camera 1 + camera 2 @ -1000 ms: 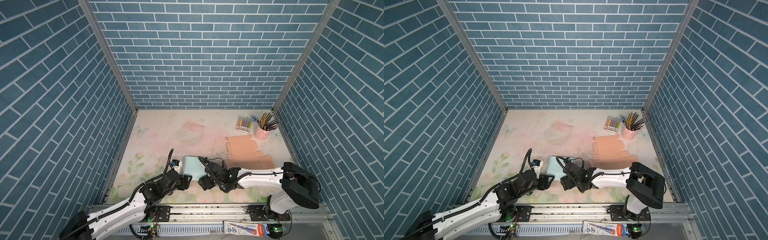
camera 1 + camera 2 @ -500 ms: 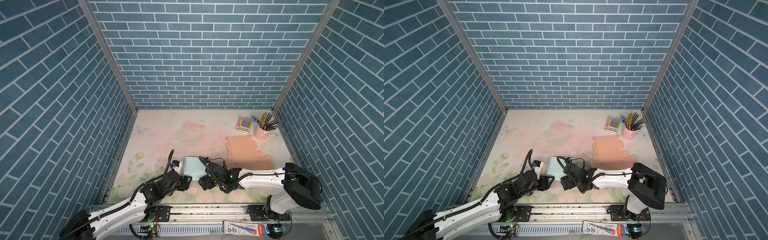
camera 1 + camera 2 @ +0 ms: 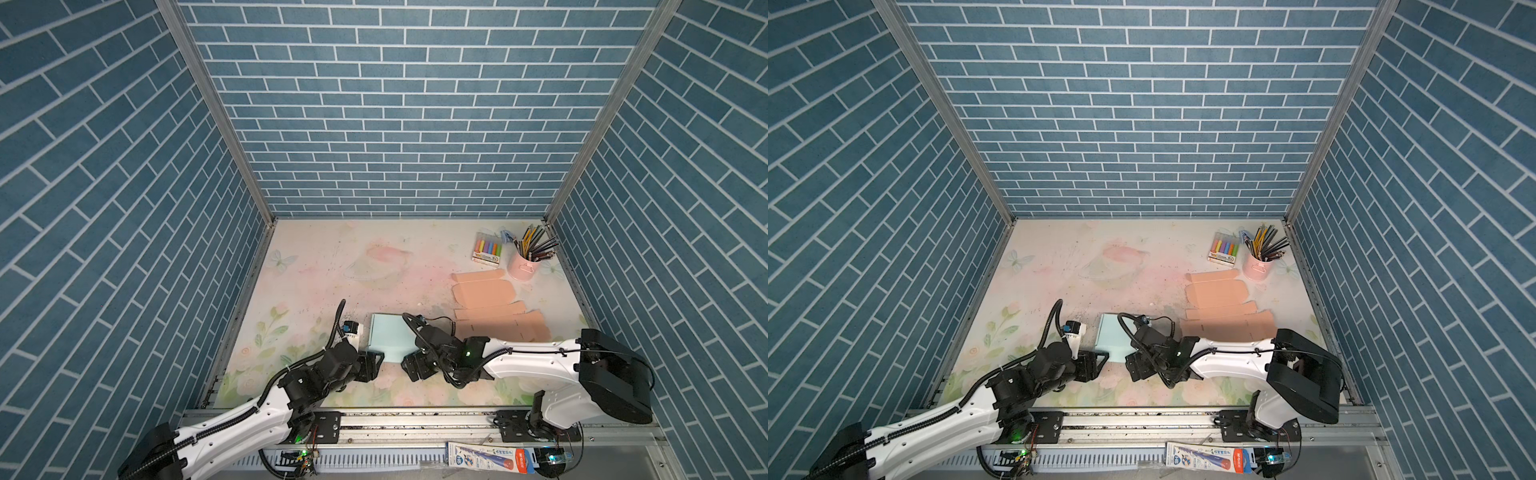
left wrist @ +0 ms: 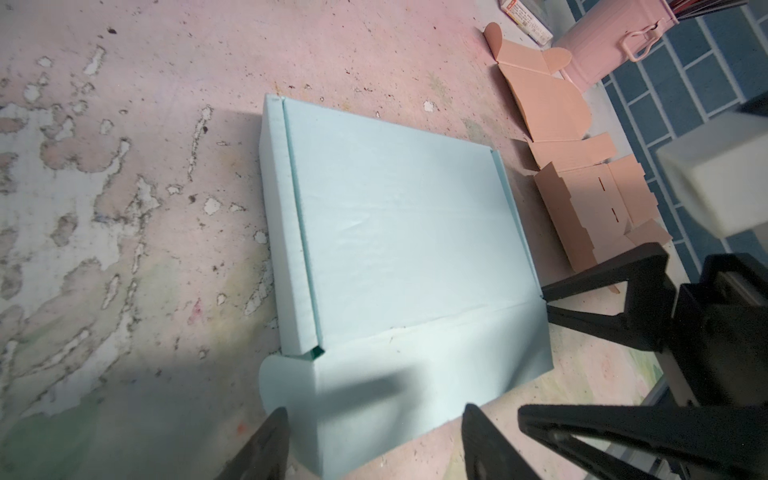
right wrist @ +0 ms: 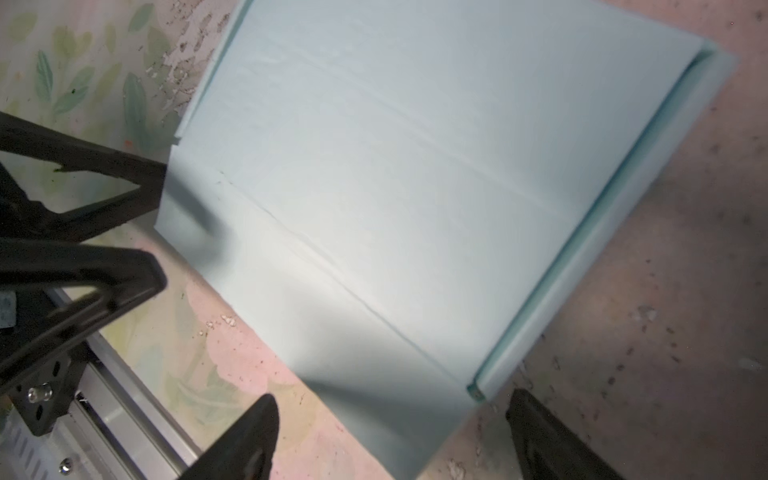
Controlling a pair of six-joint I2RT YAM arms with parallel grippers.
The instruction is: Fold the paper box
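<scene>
The pale blue paper box lies flat on the surface, low and centre in both top views, with a narrow side wall folded over along its left edge. It looks light and thin: stiff across the panels, ready to bend at the scored creases, and likely to slide. The free flap at its lower edge seems the best hold. The left jaws and right jaws flank that edge, both apart and clamped on nothing. Peach card blanks lie to the right.
</scene>
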